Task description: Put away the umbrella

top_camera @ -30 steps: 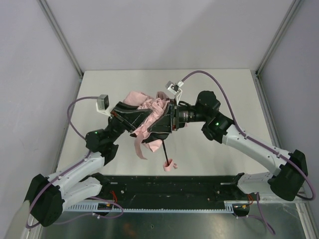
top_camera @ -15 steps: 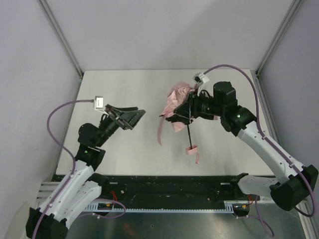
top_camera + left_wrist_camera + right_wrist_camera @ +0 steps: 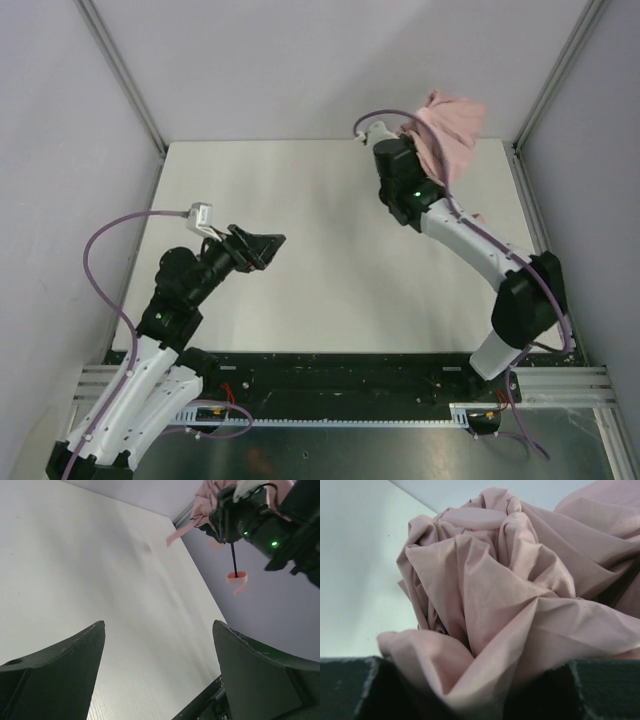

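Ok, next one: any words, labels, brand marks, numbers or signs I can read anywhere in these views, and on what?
None: no readable text shows in any view.
The umbrella is plain pink fabric, with no print or tag visible.
The table is unmarked white.
The green light on the right arm is a plain dot, not a sign.

White table (image 3: 330, 230), matte, faintly grained surface

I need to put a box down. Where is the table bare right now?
The middle of the table lies bare, between the open left gripper and the right arm. Crowded only at the far-right corner, where the right gripper holds the umbrella aloft.
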Controlling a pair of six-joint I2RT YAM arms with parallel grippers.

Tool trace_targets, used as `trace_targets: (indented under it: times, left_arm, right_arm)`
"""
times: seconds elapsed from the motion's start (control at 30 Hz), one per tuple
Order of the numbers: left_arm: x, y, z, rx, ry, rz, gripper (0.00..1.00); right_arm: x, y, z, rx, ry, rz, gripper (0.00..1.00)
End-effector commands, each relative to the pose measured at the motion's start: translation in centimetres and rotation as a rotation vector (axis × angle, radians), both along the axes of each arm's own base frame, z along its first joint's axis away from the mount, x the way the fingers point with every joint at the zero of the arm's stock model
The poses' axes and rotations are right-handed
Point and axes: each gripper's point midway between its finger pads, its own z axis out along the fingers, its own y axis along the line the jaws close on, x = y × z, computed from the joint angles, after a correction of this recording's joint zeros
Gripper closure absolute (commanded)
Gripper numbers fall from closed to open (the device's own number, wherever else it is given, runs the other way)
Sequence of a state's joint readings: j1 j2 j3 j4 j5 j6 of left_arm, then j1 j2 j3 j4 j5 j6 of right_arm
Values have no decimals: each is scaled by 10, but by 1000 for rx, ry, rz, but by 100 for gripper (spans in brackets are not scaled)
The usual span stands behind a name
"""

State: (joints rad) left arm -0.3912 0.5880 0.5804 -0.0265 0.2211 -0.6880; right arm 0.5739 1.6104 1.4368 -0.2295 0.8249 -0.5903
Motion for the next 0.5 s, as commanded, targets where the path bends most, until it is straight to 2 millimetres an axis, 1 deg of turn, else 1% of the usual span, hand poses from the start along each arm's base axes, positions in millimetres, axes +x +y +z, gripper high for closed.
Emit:
trace_targets:
  times: [0.0, 0.07, 0.13, 0.2, 0.27, 0.37, 0.43, 0.47]
  left_arm:
    - [-7, 13, 4, 13, -25, 56, 10]
    - [-9, 22, 0, 14, -17, 100, 10]
    - [-10, 33, -3, 14, -2, 158, 10]
    - [-13, 41, -7, 2, 16, 198, 10]
    - [-13, 48, -13, -10, 40, 243, 10]
    - [-12, 53, -23, -25, 71, 274, 11]
    - [-12, 54, -27, -23, 80, 284, 11]
    - [-11, 55, -27, -22, 83, 288, 11]
  right_arm:
    - [4, 41, 14, -194, -114, 14, 100]
    - [-3, 80, -23, -204, -83, 107, 100]
    - [-15, 117, -63, -209, -47, 190, 100]
    - [-33, 151, -107, -212, 9, 272, 100]
    - [-55, 179, -150, -199, 76, 345, 100]
    - [-95, 211, -197, -120, 163, 441, 100]
    - [-122, 224, -223, -44, 247, 489, 100]
    - [-137, 228, -238, -7, 306, 509, 100]
